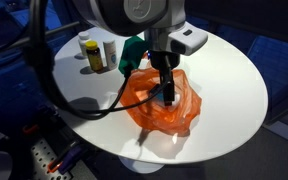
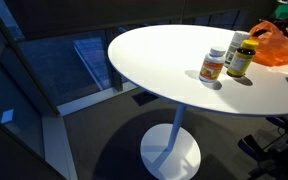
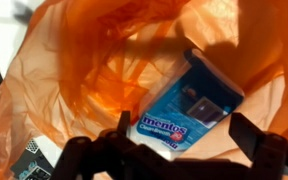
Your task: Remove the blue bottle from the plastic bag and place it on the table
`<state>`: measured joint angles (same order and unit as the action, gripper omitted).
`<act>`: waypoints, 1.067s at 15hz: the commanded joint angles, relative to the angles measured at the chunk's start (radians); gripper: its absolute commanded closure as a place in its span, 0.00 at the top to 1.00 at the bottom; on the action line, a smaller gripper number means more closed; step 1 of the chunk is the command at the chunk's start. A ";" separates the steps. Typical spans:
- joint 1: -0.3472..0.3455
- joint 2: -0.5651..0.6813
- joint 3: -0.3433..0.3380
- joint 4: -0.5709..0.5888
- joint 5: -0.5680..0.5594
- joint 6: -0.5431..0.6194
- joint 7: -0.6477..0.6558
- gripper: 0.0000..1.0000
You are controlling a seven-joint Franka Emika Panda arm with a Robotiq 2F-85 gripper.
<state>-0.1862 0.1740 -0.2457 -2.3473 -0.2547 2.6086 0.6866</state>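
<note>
A blue Mentos bottle (image 3: 191,102) lies on its side inside the orange plastic bag (image 3: 84,60), seen through the bag's mouth in the wrist view. My gripper (image 3: 182,135) is open, its two dark fingers on either side of the bottle's near end, not touching it. In an exterior view the gripper (image 1: 169,95) reaches down into the orange bag (image 1: 164,105) on the white round table (image 1: 224,70). The bag's edge shows in an exterior view (image 2: 279,45). The bottle is hidden in one exterior view.
Three pill bottles stand on the table away from the bag, among them a white-capped one (image 1: 88,54) (image 2: 214,66) and a yellow-labelled one (image 1: 108,49) (image 2: 240,57). A green part sits on my wrist, above the bag. A black cable (image 1: 54,95) hangs over the table edge.
</note>
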 commanded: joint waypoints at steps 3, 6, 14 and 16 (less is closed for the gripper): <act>0.031 0.029 -0.022 0.025 0.017 0.003 0.017 0.75; 0.035 0.018 -0.024 0.023 0.020 -0.001 0.013 0.58; 0.029 -0.100 -0.008 0.002 0.031 -0.080 -0.047 0.40; 0.025 -0.141 0.006 -0.001 0.049 -0.134 -0.087 0.40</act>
<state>-0.1636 0.1125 -0.2524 -2.3359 -0.2541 2.5591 0.6736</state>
